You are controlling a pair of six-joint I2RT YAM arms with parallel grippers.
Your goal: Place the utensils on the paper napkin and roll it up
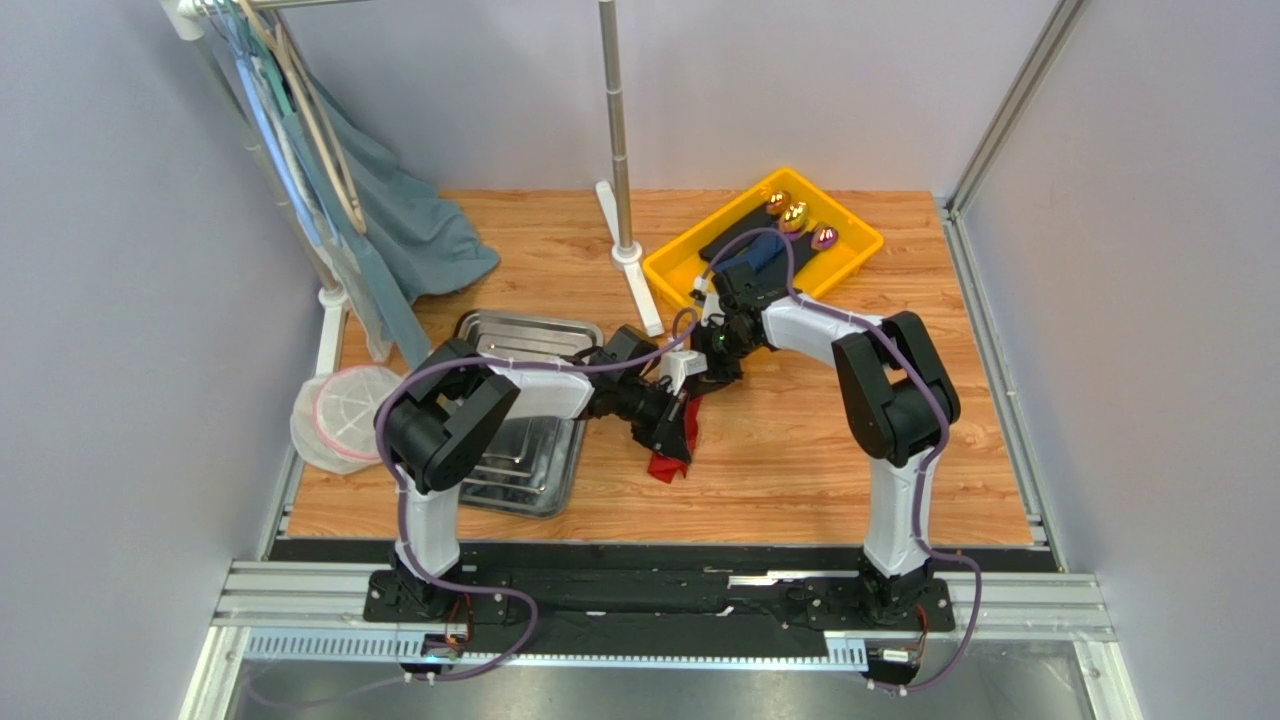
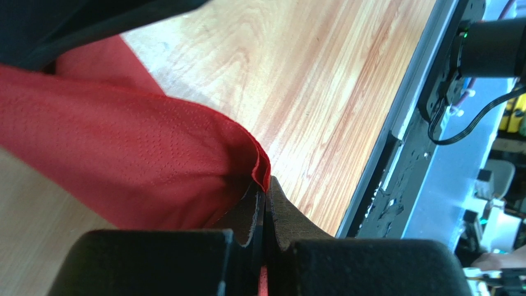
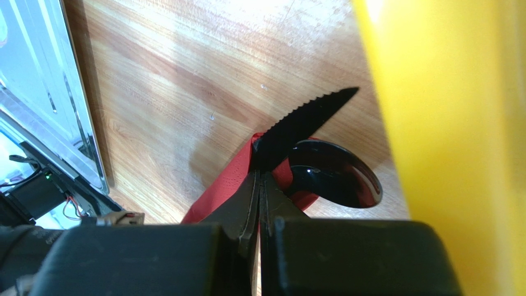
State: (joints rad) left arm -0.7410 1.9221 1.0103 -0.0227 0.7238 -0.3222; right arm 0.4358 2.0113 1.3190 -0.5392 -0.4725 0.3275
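Red paper napkin (image 1: 673,450) lies bunched mid-table btwn the two grippers, near the right rim of the steel tray (image 1: 526,338) and well back from the table's near edge. Left gripper (image 2: 265,185) has its jaws pressed together on a folded napkin edge; beyond it, bare wood table (image 2: 321,86) runs out to the metal rail (image 2: 395,154) at the table edge. Right gripper (image 3: 259,176) is also squeezed tight, pinching the napkin's other end w/ the utensils (image 3: 290,132) wrapped inside: the serrated knife (image 3: 315,111) tip and the round spoon (image 3: 336,176) bowl poke out past the red edge. Yellow bin (image 3: 444,123) wall stands close on one side of the right fingers, tray rim farther off on the other, open wood btwn. From above, both wrists crowd together at the napkin; open wood stretches toward the near edge and the right side; pole stand (image 1: 628,255) base sits by the bin's left corner
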